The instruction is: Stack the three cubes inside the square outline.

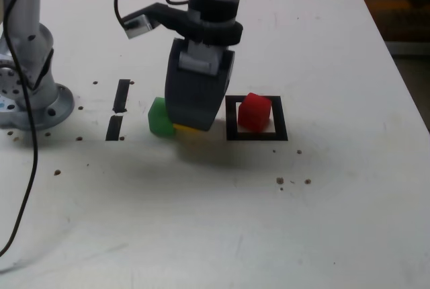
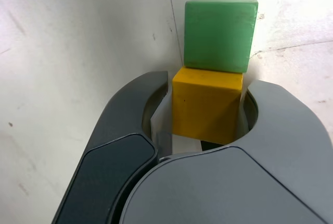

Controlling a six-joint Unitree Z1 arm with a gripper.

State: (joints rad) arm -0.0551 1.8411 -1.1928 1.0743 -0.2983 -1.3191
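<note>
My gripper (image 1: 190, 125) is just above the table, shut on the yellow cube (image 2: 207, 104), whose sides both grey jaws press in the wrist view. From the exterior view only a sliver of the yellow cube (image 1: 186, 128) shows under the jaws. The green cube (image 1: 160, 117) sits right against it, on the exterior view's left; the green cube (image 2: 220, 35) touches the yellow one's far face. The red cube (image 1: 254, 111) rests inside the square outline (image 1: 232, 121), to the exterior view's right of my gripper.
Two short black tape strips (image 1: 121, 95) lie at the exterior view's left of the cubes. The arm's metal base (image 1: 30, 97) and a black cable (image 1: 25, 188) are at the far left. Small dark specks dot the white table (image 1: 215, 222).
</note>
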